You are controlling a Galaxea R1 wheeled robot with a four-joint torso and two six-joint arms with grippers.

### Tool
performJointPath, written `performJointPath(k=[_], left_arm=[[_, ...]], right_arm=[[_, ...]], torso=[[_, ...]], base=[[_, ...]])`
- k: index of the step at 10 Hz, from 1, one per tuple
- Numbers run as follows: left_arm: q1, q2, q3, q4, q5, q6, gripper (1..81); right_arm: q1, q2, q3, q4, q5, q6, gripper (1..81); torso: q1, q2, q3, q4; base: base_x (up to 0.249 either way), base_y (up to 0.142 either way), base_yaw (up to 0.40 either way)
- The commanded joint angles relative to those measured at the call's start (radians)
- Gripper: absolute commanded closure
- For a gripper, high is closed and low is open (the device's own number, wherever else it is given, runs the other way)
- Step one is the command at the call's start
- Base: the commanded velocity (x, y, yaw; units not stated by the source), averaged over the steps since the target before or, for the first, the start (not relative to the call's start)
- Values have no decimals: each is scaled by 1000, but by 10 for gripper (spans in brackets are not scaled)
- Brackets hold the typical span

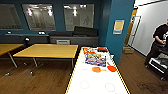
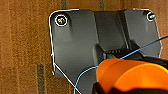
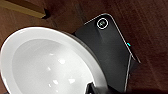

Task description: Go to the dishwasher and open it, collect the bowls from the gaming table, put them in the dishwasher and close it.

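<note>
The gaming table [image 1: 97, 83], with its glossy white top, stretches away straight ahead of me. Two paddles lie side by side near its middle. In the left wrist view an orange bowl [image 2: 130, 73] hangs above the wooden floor, with my left gripper [image 2: 106, 88] shut on its rim. A larger white bowl [image 3: 47, 65] is held the same way over the floor by my right gripper [image 3: 93, 89]. The dishwasher is out of view.
Colourful flat boxes [image 1: 95, 59] and a red item [image 1: 102, 49] lie at the table's far end. Yellow-topped tables [image 1: 50, 50] stand to the left and a teal pillar [image 1: 117, 30] rises behind. A person [image 1: 160, 42] stands at the right by a doorway.
</note>
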Motion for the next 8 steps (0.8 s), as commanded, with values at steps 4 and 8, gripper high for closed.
performJointPath(k=[4,8], left_arm=[[-49,4,-1,10,56,5,811],[-49,10,-3,10,55,5,811]], right_arm=[[24,-1,-26,-31,-46,-6,811],[4,28,-71,-31,-43,-21,811]], torso=[[0,0,0,0],[-1,0,0,0]], base=[[-35,0,0],[-92,0,0]])
